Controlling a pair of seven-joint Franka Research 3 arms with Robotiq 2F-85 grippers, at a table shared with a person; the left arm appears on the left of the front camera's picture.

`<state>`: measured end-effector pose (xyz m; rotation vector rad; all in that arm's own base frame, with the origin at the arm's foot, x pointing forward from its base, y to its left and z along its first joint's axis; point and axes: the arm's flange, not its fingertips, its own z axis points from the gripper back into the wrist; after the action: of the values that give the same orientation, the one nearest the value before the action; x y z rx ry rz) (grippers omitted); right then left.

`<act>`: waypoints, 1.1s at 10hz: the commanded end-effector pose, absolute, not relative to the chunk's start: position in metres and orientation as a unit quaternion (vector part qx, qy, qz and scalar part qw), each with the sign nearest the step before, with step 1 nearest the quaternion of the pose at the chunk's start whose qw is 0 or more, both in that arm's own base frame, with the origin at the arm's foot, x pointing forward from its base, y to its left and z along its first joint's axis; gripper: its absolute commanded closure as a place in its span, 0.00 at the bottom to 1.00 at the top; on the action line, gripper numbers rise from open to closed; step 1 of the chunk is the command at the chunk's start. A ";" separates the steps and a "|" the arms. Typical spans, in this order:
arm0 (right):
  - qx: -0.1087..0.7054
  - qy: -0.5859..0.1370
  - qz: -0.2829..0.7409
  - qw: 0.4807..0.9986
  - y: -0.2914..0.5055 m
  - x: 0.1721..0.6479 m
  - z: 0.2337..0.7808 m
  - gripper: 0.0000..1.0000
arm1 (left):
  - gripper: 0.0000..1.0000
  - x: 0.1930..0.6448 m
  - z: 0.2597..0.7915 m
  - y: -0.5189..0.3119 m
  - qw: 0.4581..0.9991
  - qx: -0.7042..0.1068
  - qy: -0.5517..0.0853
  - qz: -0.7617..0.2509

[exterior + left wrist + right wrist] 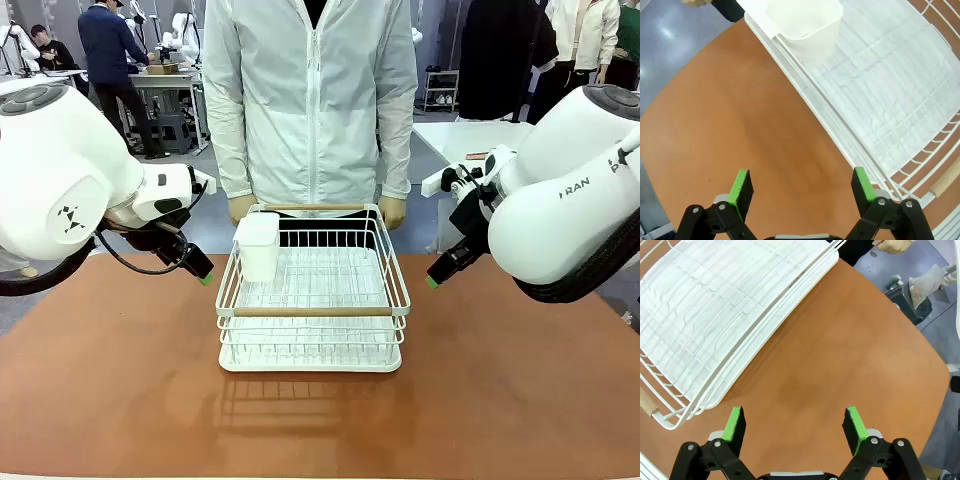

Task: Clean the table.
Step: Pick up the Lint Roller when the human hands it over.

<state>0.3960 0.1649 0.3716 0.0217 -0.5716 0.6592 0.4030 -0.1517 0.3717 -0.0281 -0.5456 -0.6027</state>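
Left gripper [801, 181]: jaws apart, empty, above the table [110, 380] near its far edge, left of the white wire dish rack [312, 312]. Right gripper [795, 419]: jaws apart, empty, right of that rack. Rack stands mid-table, white caddy [258, 245] at its far-left corner

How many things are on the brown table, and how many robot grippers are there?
White wire dish rack: 1
White plastic utensil holder, in the rack's corner: 1
Open grippers: 2, the left gripper and the right gripper
Total: 4
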 end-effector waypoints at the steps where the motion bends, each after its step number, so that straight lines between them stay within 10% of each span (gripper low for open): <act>1: 0.011 -0.277 0.319 0.906 0.165 0.396 0.372 0.00 | 0.00 0.403 0.372 -0.152 0.918 -0.014 -0.265 -0.293; 11: 0.011 -0.277 0.319 0.906 0.165 0.396 0.372 0.00 | 0.00 0.403 0.372 -0.152 0.918 -0.014 -0.265 -0.293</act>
<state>0.3962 0.1644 0.3716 0.0209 -0.5717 0.6592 0.4027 -0.1525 0.3717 -0.0281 -0.5457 -0.6046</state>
